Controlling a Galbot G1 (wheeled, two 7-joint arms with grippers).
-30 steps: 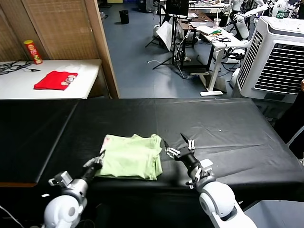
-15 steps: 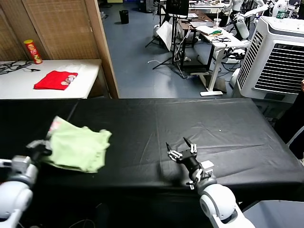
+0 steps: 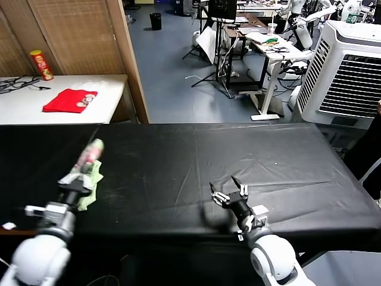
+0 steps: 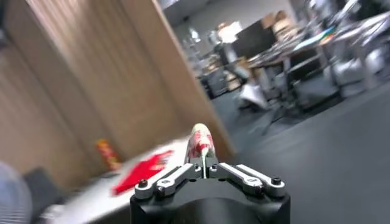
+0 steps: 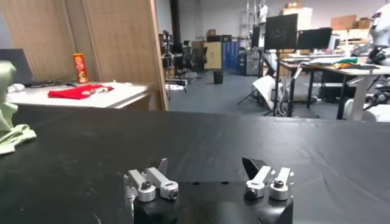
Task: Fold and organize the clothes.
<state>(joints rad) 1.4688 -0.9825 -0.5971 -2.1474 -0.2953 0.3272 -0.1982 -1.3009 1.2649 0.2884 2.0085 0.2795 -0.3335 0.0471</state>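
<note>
The pale green T-shirt hangs bunched and edge-on above the left part of the black table, its reddish-pink print showing at the top. My left gripper is shut on its lower edge. In the left wrist view the shirt rises as a thin strip out of the closed left gripper. My right gripper stands open near the table's front edge, right of centre, with nothing between its fingers. From the right wrist view the right gripper is open over bare cloth, and the shirt shows far off at the edge.
A white side table at the back left carries a small red garment and a red snack can. A wooden partition stands behind the black table. A white air cooler stands at the back right.
My left arm has swept the shirt from the table's front centre to the far left and lifted it, so it now hangs bunched. The right gripper has barely moved.
</note>
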